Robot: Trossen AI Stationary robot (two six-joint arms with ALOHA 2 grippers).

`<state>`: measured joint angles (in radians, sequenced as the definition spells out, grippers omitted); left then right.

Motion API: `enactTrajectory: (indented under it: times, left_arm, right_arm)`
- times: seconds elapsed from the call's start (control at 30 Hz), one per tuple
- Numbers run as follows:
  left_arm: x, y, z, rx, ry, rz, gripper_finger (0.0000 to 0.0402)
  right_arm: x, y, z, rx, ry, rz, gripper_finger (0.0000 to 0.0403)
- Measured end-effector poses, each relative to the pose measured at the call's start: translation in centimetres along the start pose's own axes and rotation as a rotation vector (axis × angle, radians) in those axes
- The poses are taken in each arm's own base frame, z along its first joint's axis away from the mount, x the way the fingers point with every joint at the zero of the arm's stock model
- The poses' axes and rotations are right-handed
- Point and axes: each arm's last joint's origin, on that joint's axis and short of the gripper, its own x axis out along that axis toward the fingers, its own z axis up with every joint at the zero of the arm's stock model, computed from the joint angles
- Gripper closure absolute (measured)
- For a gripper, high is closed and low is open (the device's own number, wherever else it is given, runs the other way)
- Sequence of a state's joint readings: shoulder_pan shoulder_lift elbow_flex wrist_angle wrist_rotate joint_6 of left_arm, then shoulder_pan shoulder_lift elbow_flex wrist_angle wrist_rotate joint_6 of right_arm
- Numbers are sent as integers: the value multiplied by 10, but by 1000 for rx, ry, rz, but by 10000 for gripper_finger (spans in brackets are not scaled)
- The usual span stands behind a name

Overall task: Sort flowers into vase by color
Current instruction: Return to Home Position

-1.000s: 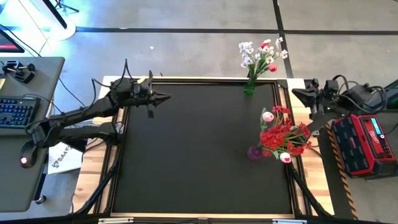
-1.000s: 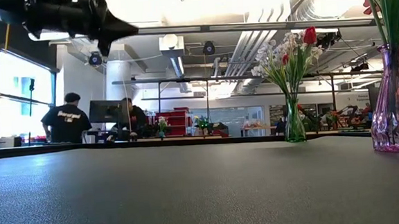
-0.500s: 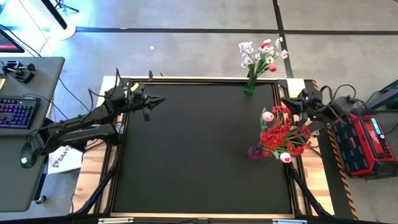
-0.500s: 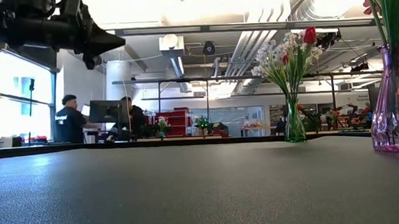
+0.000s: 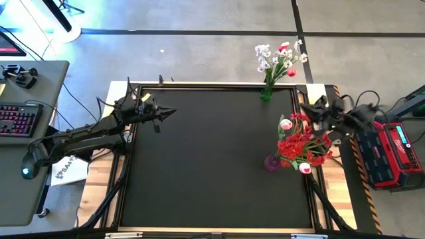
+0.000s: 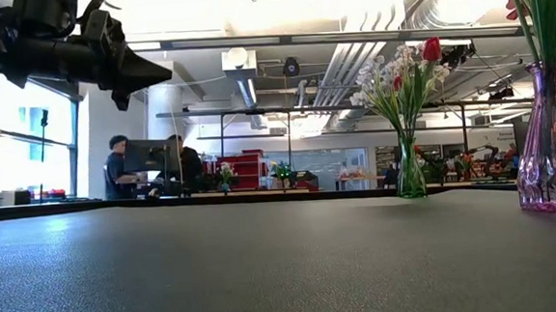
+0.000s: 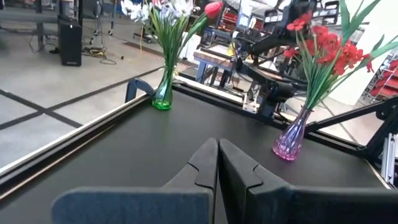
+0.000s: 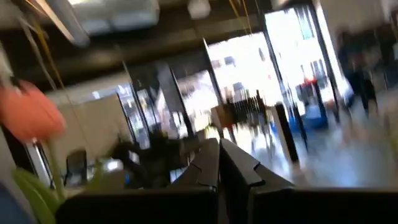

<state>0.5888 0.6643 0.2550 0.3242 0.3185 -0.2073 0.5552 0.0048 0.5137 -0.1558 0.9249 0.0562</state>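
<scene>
With all flowers [image 5: 302, 143] standing in the violet vase [image 5: 271, 162] and the green vase [image 5: 265, 95] and none on the bench [image 5: 199, 166], the homing step appears in hand: left tool [image 5: 171, 111] and right tool [image 5: 304, 108], both pinched together and empty, next need retracting clear of the flowers.

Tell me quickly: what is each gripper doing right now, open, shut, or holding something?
Left gripper: shut, holding nothing, raised over the table's far left corner.
Right gripper: shut, holding nothing, above the table's right edge.
</scene>
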Motion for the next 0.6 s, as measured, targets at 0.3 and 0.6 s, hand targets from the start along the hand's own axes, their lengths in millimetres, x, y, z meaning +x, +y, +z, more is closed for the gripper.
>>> enactTrajectory:
  times: [0.3,0.6]
  left_arm:
    - [0,-1,3,12,-23,-24,401]
    - [0,-3,8,33,-75,-51,401]
  right_arm:
    - [4,11,22,-66,-177,149,403]
    - [18,34,46,-132,-268,171,403]
